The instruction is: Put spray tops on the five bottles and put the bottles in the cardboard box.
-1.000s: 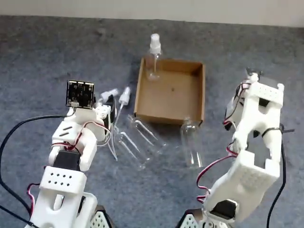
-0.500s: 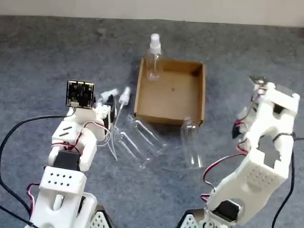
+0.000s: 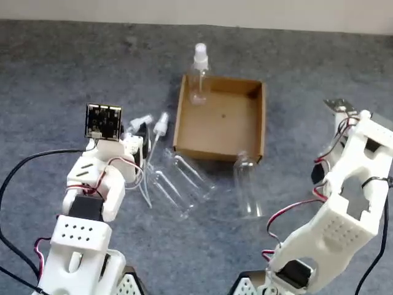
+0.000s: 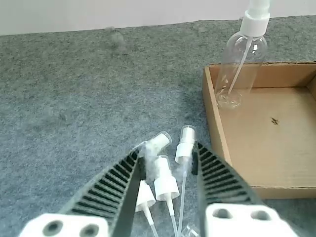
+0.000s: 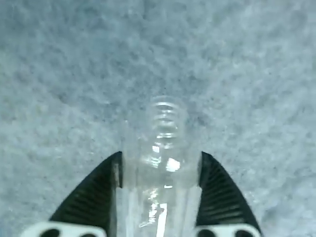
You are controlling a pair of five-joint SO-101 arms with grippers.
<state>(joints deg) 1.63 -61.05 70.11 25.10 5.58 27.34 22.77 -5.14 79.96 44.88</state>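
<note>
The white right arm is swinging outward, away from the shallow brown cardboard box and toward the right edge of the grey carpeted table. In the high view its upper part is sliding sideways and slightly nearer its base, widening the gap to the box. Its black-fingered right gripper is carrying along a clear plastic bottle with an open threaded neck, clamped between both fingers.
</note>
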